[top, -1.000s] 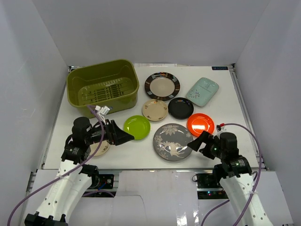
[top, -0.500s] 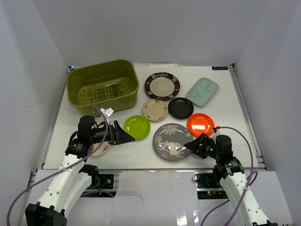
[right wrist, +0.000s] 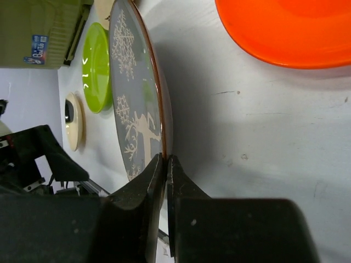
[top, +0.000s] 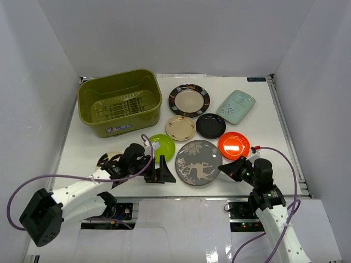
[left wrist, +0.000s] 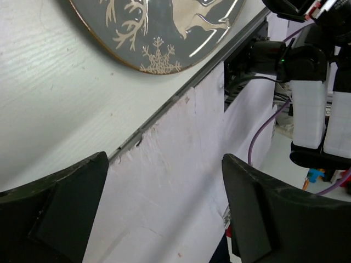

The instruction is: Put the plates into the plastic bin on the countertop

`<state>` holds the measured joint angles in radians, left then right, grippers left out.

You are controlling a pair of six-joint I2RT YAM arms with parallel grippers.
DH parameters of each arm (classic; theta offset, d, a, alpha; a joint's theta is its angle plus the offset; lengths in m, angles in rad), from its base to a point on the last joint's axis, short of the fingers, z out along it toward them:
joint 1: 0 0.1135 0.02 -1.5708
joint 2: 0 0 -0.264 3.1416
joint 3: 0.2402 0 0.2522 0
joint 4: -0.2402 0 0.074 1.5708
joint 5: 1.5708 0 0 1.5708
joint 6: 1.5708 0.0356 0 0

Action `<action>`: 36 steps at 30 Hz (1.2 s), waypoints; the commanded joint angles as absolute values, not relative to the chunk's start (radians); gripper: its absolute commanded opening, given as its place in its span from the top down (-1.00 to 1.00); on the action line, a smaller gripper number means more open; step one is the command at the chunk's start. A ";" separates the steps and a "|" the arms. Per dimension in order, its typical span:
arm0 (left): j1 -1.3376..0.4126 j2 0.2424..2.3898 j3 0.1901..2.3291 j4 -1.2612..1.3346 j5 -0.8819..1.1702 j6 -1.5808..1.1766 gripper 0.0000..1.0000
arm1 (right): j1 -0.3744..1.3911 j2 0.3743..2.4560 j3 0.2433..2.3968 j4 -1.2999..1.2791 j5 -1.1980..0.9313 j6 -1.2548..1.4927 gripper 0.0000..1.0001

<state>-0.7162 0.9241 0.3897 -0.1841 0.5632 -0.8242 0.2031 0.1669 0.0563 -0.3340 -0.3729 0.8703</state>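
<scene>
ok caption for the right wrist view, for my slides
The right claw pinches the rim of the grey deer plate, with the orange plate and lime plate flat on the countertop.

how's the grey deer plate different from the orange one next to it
The grey deer plate is larger than the orange plate. The grey one carries a pale deer-and-snowflake pattern; the orange one is plain and glossy. The right end effector meets the grey plate's rim; nothing touches the orange plate. Both are round but only the orange one sits flat on the countertop.

Plates point(top: 210, 125) right of bin point(top: 137, 121)
</scene>
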 commanded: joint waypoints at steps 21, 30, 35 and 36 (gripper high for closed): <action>-0.810 1.364 0.388 0.281 0.305 -0.888 -0.79 | 0.202 0.051 0.230 -0.402 -0.545 1.008 0.85; -0.847 1.382 0.373 0.282 0.249 -0.897 -0.46 | 0.202 0.075 0.048 -0.469 -0.489 0.902 0.77; -0.868 1.411 0.376 0.284 0.238 -0.900 -0.45 | 0.202 0.078 -0.060 -0.460 -0.474 0.885 0.04; -0.873 1.413 0.373 0.285 0.235 -0.902 -0.45 | 0.202 0.080 -0.073 -0.456 -0.469 0.884 -0.15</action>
